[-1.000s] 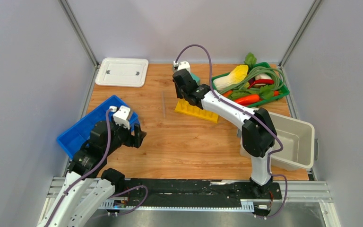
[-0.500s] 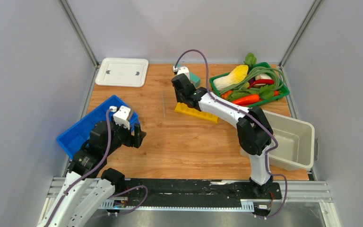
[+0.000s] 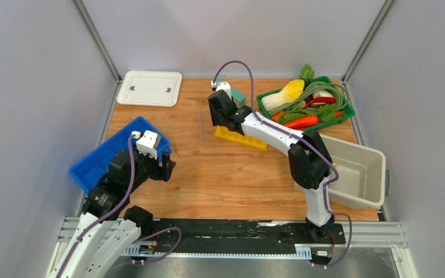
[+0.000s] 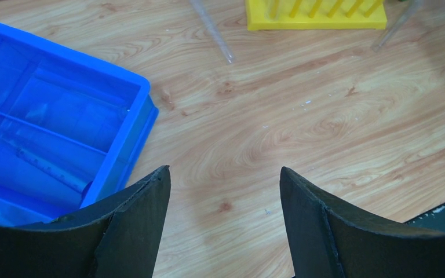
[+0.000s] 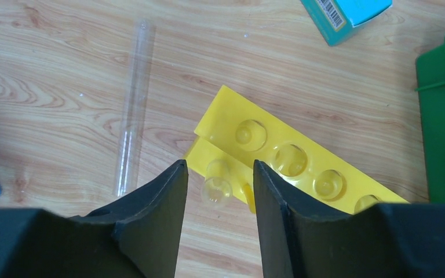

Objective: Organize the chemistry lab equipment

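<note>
My right gripper [image 5: 219, 163] hangs over the left end of the yellow plastic rack with round holes [image 5: 269, 134], which lies on the wooden table [image 5: 64, 69], towards its far side. The fingers are part open, with a gap between them. The rounded end of a clear glass tube [image 5: 217, 190] shows in that gap, over the rack's end corner. I cannot tell whether the pads actually press on it. A second clear glass tube [image 5: 132, 110] lies flat on the wood near that same end of the rack, not touching it. The teal rectangular box [image 5: 347, 17] sits beyond the rack, and the green basket [image 5: 443, 110] is off to the rack's right.

My left gripper [image 4: 224, 169] is spread wide with nothing between its fingers. It hangs over bare wood just beside the corner of the blue compartmented tray [image 4: 69, 57]. A clear tube [image 4: 52, 169] lies in one of the tray's compartments.
</note>
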Robot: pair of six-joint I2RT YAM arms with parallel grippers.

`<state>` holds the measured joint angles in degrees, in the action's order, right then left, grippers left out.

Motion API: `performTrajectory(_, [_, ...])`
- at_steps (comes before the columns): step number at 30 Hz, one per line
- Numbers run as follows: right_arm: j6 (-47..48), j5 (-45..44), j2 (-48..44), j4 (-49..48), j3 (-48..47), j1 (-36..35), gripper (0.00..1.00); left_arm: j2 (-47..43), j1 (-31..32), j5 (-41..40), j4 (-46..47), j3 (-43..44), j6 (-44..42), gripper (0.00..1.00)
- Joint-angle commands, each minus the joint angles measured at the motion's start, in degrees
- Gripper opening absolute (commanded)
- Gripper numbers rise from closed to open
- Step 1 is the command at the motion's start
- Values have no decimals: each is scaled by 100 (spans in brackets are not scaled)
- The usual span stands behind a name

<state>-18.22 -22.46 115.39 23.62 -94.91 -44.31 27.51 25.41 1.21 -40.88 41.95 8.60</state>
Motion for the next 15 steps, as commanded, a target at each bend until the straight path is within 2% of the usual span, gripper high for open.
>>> performTrajectory(1, [-120,-48,-105,142,-746,-235,48,-254,8,-481,-42,146,-95,77])
performTrajectory(9, [-199,-57,808,714,-1828,-464,49,-676,8,-947,-51,120,-69,76])
performTrajectory(15, [-253,31,1283,846,-2145,-534,49,-729,-1,-1044,-69,129,-69,75])
